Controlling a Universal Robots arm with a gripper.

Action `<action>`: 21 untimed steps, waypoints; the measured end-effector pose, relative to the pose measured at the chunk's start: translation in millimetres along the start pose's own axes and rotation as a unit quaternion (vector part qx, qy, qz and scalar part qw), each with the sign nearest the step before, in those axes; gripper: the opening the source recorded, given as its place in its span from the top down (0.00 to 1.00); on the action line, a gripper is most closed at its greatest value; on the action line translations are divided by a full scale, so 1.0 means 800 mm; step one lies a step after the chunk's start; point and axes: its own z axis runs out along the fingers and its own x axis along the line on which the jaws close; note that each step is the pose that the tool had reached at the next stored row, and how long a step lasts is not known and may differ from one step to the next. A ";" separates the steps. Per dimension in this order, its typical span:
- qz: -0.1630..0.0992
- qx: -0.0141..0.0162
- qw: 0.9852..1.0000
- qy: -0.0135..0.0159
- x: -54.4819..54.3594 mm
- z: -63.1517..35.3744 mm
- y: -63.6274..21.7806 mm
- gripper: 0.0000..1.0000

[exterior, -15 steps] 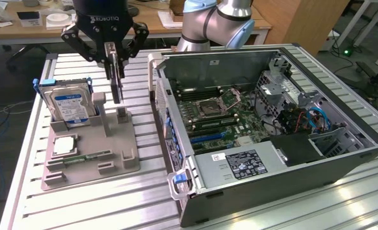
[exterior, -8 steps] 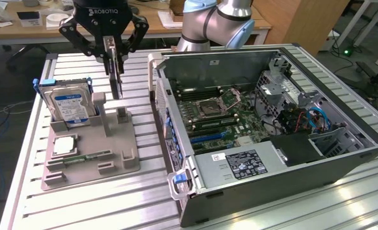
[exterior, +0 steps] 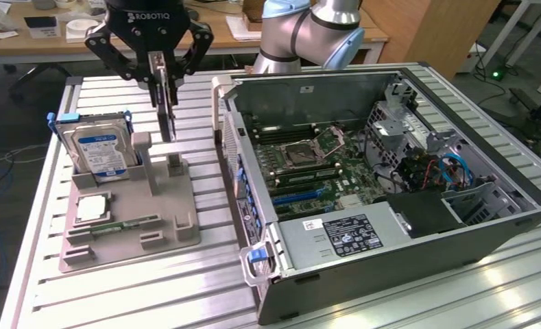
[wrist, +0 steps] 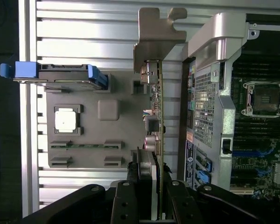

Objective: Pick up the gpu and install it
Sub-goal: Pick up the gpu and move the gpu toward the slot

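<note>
The gpu hangs on its thin edge in the air, pinched at its top by the gripper, just above the grey holder. The open computer case sits at 3 o'clock from it. Held by one small edge, the card could tip or slip and bump the case wall.

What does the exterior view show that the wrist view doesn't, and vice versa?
Exterior view: the power supply, blue cables in the case, and a desk behind. Wrist view: the flat face of the silver bracket. Both: the gpu held upright in the shut jaws above the grey fixture, the hard drive, and the CPU socket.
</note>
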 end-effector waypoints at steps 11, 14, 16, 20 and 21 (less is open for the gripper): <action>0.000 0.000 1.000 0.000 -0.011 0.000 0.000 0.72; 0.000 0.000 1.000 0.000 -0.015 0.000 0.000 0.72; 0.000 0.000 1.000 0.000 -0.017 0.000 0.000 0.72; 0.000 0.000 1.000 0.000 -0.022 0.001 0.000 0.72; 0.000 0.000 1.000 0.000 -0.023 0.001 0.000 0.72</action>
